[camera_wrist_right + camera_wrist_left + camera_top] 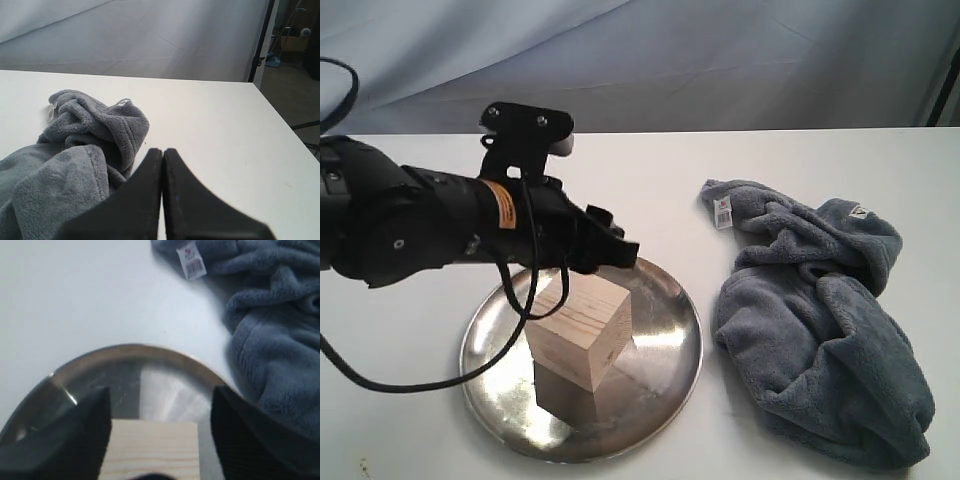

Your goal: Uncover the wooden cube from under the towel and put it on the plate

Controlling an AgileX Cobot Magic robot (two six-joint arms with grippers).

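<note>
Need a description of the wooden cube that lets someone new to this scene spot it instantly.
On the white table, find the round shiny steel plate beside the crumpled blue-grey towel. On that plate, between the black fingers of the left tool, is the wooden cube. It is the only pale tan, sharp-edged block with grain lines, unlike the reflective dish and fluffy cloth.

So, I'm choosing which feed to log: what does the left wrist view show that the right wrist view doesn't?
Only the left wrist view: the wooden cube between the left end effector's fingers, on the plate; I can't tell if it is gripped. Only the right wrist view: the right end effector, shut, and the grey backdrop. Both: the towel and the white table.
</note>
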